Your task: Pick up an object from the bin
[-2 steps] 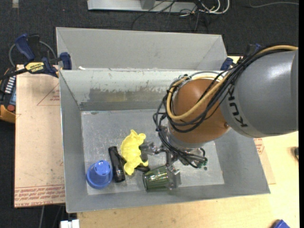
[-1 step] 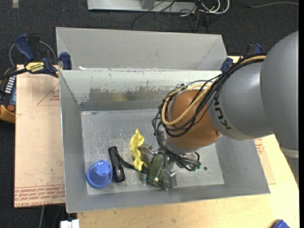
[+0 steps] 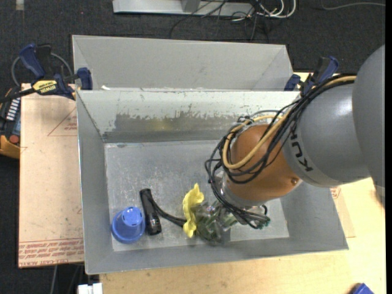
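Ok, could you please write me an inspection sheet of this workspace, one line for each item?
Surface: grey metal bin, floor scuffed.
Job's things: yellow crumpled thing at the front, right beside the claw; black thing and blue cup to its left in the view.
Clutter: nothing seen.
Grippers: claw low at the bin's front wall; a hold cannot be told.
Cables: black and yellow cables looped over the arm's orange cover.
Surroundings: dark floor, loose wires behind the bin.
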`<action>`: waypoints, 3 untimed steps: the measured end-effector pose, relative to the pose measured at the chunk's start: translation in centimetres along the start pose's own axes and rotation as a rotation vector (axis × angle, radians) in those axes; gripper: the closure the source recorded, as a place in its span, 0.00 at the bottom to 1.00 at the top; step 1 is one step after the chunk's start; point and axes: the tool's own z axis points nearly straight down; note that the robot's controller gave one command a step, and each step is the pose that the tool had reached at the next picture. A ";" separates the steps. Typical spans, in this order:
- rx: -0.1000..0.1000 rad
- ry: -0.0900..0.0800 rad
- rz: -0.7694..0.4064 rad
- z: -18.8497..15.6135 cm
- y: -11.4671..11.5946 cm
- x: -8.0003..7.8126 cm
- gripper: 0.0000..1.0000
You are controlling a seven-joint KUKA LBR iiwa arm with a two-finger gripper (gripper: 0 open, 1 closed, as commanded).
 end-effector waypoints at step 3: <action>-0.001 0.002 -0.001 -1.1 0.1 0.0 1.00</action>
